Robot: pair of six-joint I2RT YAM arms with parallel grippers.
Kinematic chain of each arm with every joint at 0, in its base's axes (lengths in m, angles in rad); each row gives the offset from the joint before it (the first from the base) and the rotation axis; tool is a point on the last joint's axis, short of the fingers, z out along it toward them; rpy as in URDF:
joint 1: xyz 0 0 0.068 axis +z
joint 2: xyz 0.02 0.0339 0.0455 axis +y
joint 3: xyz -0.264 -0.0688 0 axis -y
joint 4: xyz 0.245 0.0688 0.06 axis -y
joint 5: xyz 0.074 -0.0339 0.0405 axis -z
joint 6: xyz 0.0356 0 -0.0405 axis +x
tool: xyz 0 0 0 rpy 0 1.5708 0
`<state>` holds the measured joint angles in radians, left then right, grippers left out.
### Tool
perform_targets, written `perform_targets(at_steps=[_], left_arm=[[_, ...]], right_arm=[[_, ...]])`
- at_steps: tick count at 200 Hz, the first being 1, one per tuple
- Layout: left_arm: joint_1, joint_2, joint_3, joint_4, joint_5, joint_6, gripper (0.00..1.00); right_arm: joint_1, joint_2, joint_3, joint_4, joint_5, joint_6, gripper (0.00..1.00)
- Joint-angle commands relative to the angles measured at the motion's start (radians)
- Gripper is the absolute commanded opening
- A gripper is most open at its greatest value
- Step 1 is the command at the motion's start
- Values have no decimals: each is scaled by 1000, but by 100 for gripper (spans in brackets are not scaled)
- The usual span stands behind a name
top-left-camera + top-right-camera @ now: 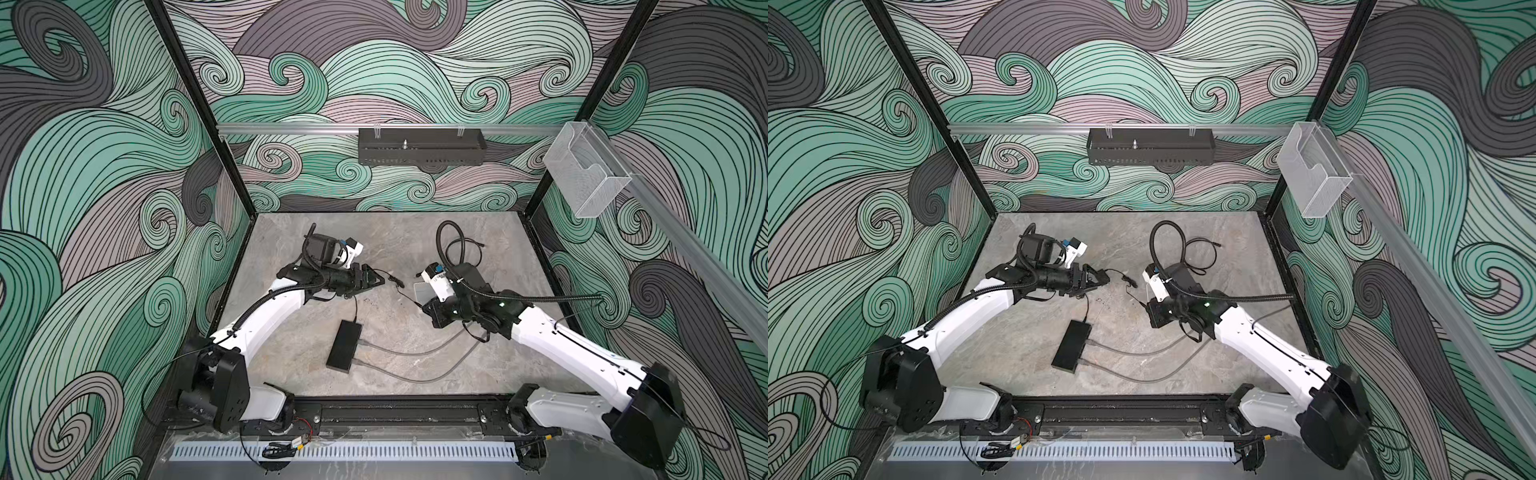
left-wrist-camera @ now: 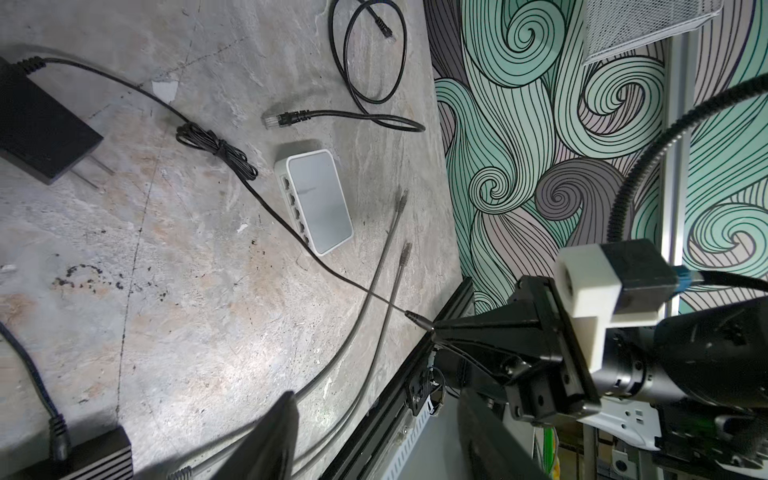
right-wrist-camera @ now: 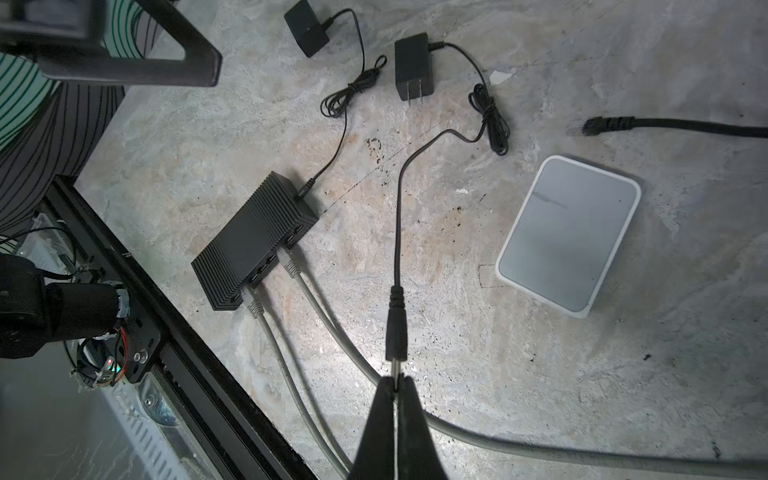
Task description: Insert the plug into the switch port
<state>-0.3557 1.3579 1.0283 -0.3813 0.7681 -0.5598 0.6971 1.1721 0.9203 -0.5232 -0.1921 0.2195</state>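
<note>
Nearest the front rail point(image 1: 395, 409), low in both top views, the black switch point(image 1: 344, 347) lies on the marble table point(image 1: 490, 237). Two grey cables point(image 1: 415, 354) are plugged into its side and curve off to the right. Just beyond it, right of centre, the right gripper point(image 3: 395, 384) is pinched tight on the bare metal tip of the plug point(image 3: 397, 328). In the right wrist view the plug's black barrel stands up from the fingertips at lower centre. Its thin black lead point(image 3: 398, 208) climbs the frame to a tied bundle and on to the power adapter point(image 3: 411, 66) at upper centre. The white switch point(image 3: 569, 235) lies flat at middle right of that view, apart from the plug and touching neither gripper. The left wrist view shows a row of ports point(image 2: 296, 212) along one of its long sides. Left of centre in both top views, the left gripper point(image 1: 377, 281) has its fingers spread well apart with nothing between them. Farther back, the black network cable point(image 2: 293, 117) lies looped on the upper right part of the table
</note>
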Motion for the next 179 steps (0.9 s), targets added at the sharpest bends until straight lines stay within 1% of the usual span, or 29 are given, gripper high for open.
perform_targets(at_steps=[1,40,62,93,125,148,153,168,179], left_arm=[[12,-47,36,-32,-14,32,64],[37,-64,30,-5,28,16,63],[58,-59,25,7,34,13,64],[76,-26,18,32,72,-8,68],[77,19,16,53,109,-9,67],[76,58,21,66,157,-22,66],[77,94,22,71,168,-31,66],[68,109,16,100,202,-59,66],[55,107,16,103,208,-52,65]], right_arm=[[-16,-30,27,-74,-27,-18,0],[-17,-30,33,-106,-85,9,0],[-16,-8,40,-101,-96,-5,0],[-17,30,12,-49,-122,-36,0],[-16,29,-26,26,-181,-46,0],[-15,49,-26,52,-176,-49,0],[-15,54,-31,67,-179,-42,0],[-13,65,-44,128,-183,-17,0],[-7,78,-44,156,-177,-10,0]])
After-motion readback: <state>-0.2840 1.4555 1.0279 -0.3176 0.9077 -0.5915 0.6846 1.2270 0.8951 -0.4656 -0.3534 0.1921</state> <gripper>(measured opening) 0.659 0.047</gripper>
